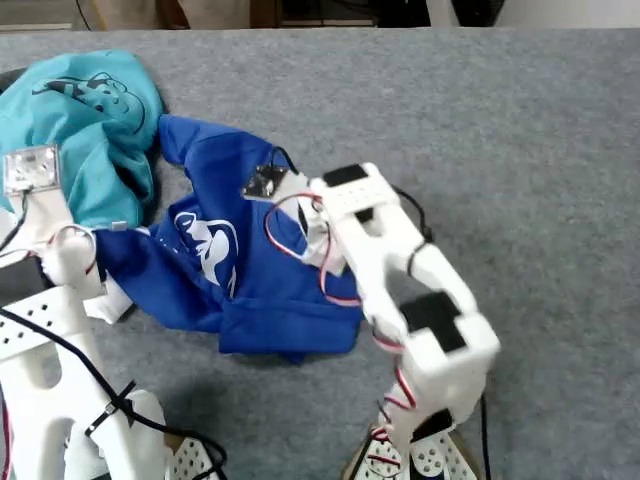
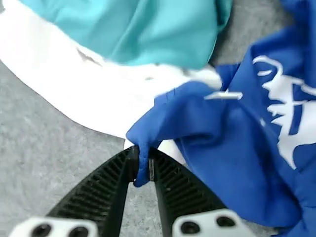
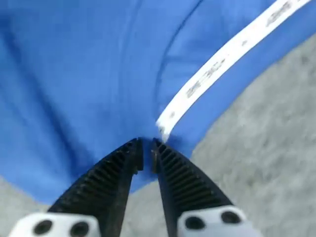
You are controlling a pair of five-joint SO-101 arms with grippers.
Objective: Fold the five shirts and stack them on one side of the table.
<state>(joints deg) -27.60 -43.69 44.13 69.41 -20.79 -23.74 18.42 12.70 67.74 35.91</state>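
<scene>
From above we overlooked the counter [image 1: 520,150]; our wrist cameras peered closely at the blue shirt [image 1: 250,290], which all views shared.

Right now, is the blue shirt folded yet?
Not yet: the blue shirt lies rumpled, left gripper and right gripper each pinching its cloth.

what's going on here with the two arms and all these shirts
Both arms are working on the blue shirt, which lies crumpled on the grey table. The left gripper is shut on a fold at the shirt's edge, close to a white shirt. The right gripper pinches another edge beside a white strip. A teal shirt lies bunched at the far left. None of these shirts looks folded yet.
</scene>
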